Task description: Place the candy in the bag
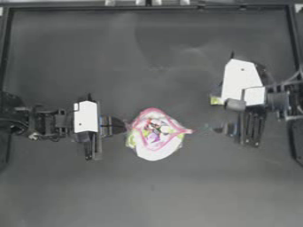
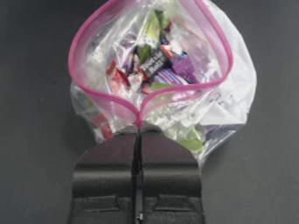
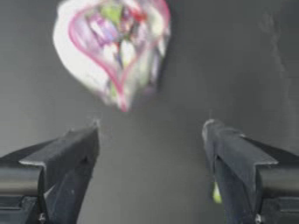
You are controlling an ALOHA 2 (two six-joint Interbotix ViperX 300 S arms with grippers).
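The clear, crinkly plastic zip bag [image 1: 155,135] with its pink seal strip lies mid-table, its mouth spread into a heart-shaped loop over glossy, colourful wrapped sweets; one dark wrapper carries white lettering too small to read. The left gripper [image 2: 139,131] is pinched tight on the bag's pink rim. Well right of the bag, the right gripper [image 3: 152,131] hangs with jaws wide apart. A small yellow-green bit, perhaps the candy [image 3: 216,194], shows beside its jaw.
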